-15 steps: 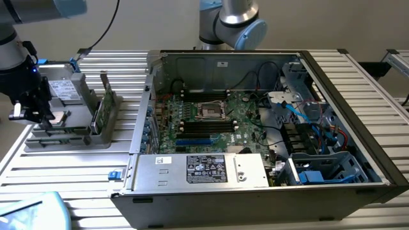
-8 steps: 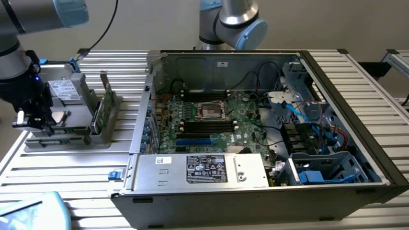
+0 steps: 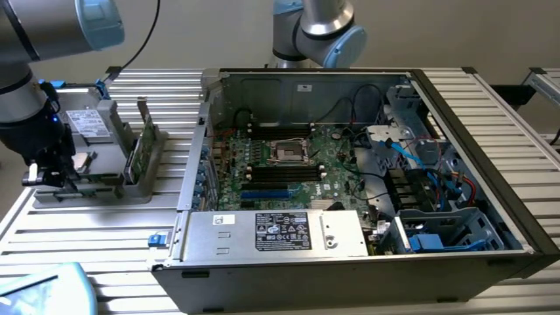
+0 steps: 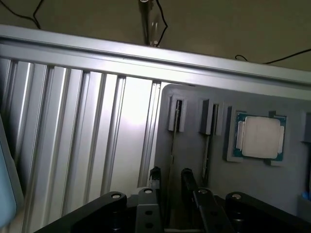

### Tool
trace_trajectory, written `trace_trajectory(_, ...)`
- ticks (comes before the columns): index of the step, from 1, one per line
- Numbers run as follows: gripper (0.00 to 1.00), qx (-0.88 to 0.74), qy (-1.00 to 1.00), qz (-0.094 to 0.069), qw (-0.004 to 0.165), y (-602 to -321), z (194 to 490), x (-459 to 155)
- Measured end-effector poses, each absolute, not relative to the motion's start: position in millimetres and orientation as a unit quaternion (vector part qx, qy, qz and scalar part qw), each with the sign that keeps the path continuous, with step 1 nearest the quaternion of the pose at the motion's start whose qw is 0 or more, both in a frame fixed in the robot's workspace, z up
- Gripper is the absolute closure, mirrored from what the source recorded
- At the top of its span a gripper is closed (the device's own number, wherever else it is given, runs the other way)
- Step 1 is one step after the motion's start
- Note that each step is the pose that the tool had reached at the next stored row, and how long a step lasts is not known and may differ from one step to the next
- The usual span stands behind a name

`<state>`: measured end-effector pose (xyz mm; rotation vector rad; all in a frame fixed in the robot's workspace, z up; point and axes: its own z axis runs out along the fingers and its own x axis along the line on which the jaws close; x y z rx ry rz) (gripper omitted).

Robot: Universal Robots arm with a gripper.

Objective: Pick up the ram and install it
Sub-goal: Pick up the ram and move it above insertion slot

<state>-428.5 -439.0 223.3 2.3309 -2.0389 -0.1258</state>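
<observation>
The slatted aluminium table (image 3: pixel 88 230) carries the open computer case (image 3: pixel 490 157), with the motherboard (image 3: pixel 289 164) exposed inside. At the exterior view's left it also carries a grey holder (image 3: pixel 101 190) of spare parts. The arm (image 3: pixel 26 79) stands over that holder with the gripper (image 3: pixel 52 174) low at its outer end, apart from the green card (image 3: pixel 140 147) with its metal bracket. In the wrist view the gripper (image 4: pixel 171 178) has its fingers (image 4: pixel 155 175) spread apart with nothing between them. The ram (image 4: pixel 173 141) is judged to be the thin board standing on edge in the holder slot in line with that gap; it is not gripped. A second board (image 4: pixel 208 150) stands in the neighbouring slot, and the processor chip (image 4: pixel 260 137) lies flat beyond it. Risk: the two boards stand close together, so an offset descent could set a finger on the ram's top edge or against its neighbour and tilt it. Limits: both boards show edge-on, so chips and label cannot be read. The finger bases are cut off by the frame. In the exterior view the ram cannot be told from the holder's fixtures.
</observation>
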Motion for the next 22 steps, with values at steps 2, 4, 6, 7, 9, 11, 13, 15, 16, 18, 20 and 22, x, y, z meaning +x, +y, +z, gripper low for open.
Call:
trace_trajectory(2,0.69,0.752,-0.657,-0.041,0.021,-439.9,219.6,-427.2)
trace_trajectory(4,0.69,0.752,-0.657,-0.041,0.021,-440.7,216.0,-425.9)
trace_trajectory(6,0.69,0.753,-0.657,-0.041,0.02,-441.2,212.2,-424.3)
trace_trajectory(7,0.69,0.753,-0.657,-0.041,0.02,-441.3,210.5,-423.5)
trace_trajectory(9,0.69,0.753,-0.657,-0.041,0.02,-441.4,206.9,-421.6)
trace_trajectory(11,0.69,0.753,-0.657,-0.041,0.02,-441.3,203.7,-421.2)
trace_trajectory(13,0.69,0.752,-0.657,-0.042,0.02,-441.4,203.7,-421.3)
trace_trajectory(15,0.69,0.753,-0.657,-0.042,0.02,-441.4,203.1,-421.2)
trace_trajectory(16,0.69,0.752,-0.657,-0.042,0.02,-441.4,202.7,-421.2)
trace_trajectory(18,0.69,0.751,-0.658,-0.042,0.02,-441.1,201.9,-421.1)
trace_trajectory(20,0.69,0.749,-0.661,-0.042,0.02,-440.8,201.0,-421.2)
trace_trajectory(22,0.69,0.746,-0.665,-0.043,0.019,-440.6,200.2,-421.3)
